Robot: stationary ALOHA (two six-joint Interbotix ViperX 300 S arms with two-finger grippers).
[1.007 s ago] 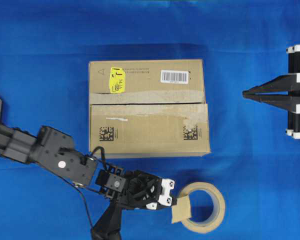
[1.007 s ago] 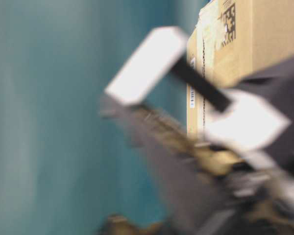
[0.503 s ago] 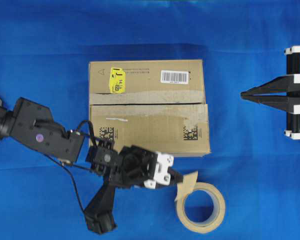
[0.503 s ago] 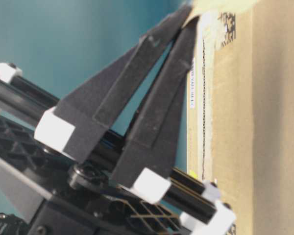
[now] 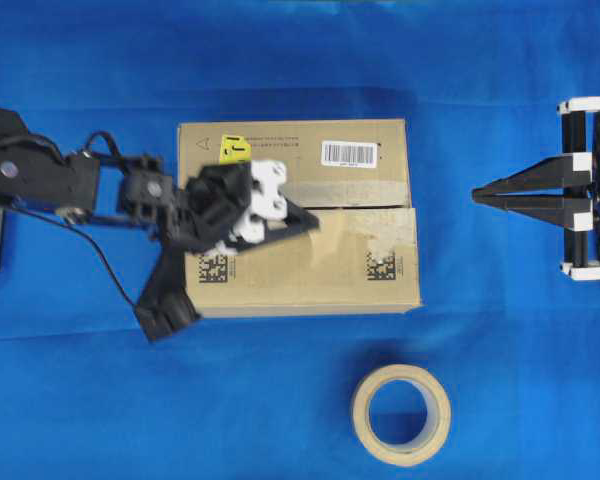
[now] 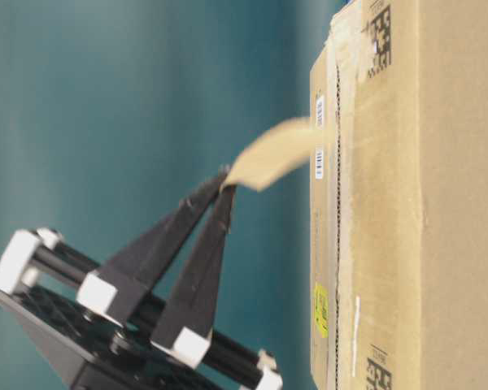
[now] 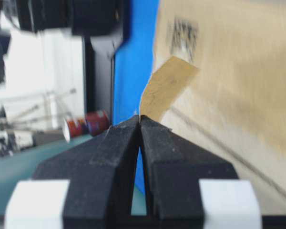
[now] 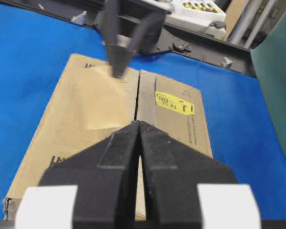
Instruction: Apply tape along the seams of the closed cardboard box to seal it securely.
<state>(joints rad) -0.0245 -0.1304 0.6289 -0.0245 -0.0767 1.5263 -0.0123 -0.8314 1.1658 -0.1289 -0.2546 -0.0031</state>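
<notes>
Holding a small tan piece of tape (image 7: 168,88) by one edge only, the left hand (image 5: 305,222) is pinched fully closed and poised over the top of the cardboard box (image 5: 300,275), which sits near the middle of the blue tabletop (image 5: 300,60). The free part of the tape curls away from the fingertips, above the box face and not visibly touching it; the table-level view shows its end overlapping the box's edge. The seam (image 5: 380,207) runs along the box top between the two flaps, just beside the hand's tips. Right hand (image 5: 475,192) is shut, holds nothing, and waits near the tabletop's right edge, well apart from the box. Risks, as judged: the curled flap may land off the seam or fold onto itself, since only one edge is controlled; adhesive may cling to the fingers at release and lift the piece back off; pressing down unevenly could leave a wrinkle or an unbonded corner. Tape roll (image 5: 401,414) lies toward the tabletop's near edge, clear of the work.
</notes>
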